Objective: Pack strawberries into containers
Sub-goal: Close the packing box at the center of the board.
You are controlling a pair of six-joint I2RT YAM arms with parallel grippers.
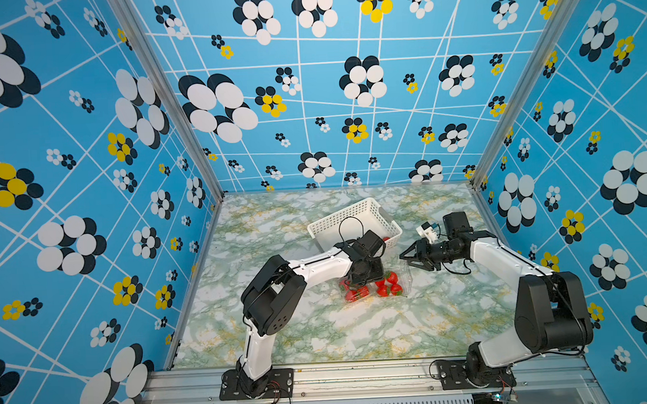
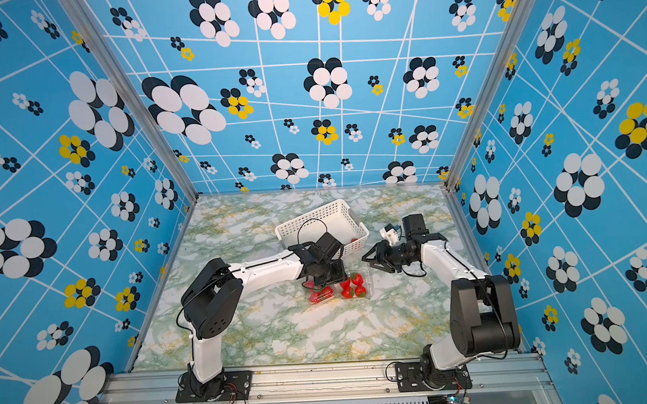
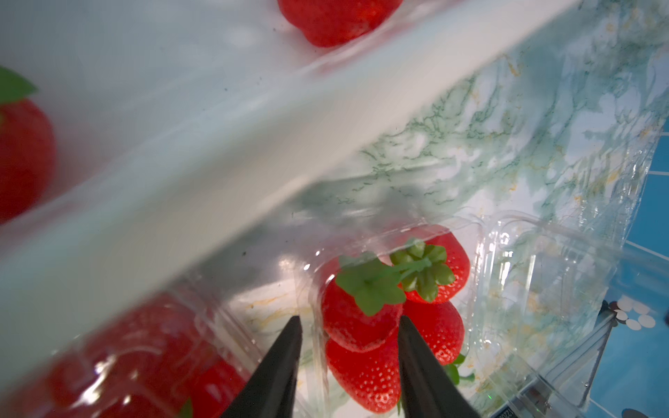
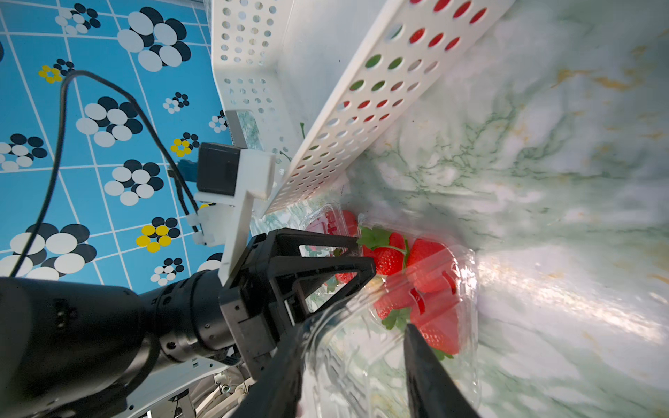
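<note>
Marble table (image 1: 321, 332) carries a white basket (image 1: 353, 216) and, just beside it, clear containers (image 3: 543, 275). The strawberries (image 3: 362, 325) fill two of them, and a few more show red in the basket. Over one filled container the left gripper (image 3: 350, 320) hangs with jaws part-open, holding nothing. The right gripper (image 1: 405, 258) stands part-open astride clear plastic; whether it pinches it I cannot tell. A left finger landing on a thin wall could crush or tip that container. A tug from the right could slide it and spill fruit.
</note>
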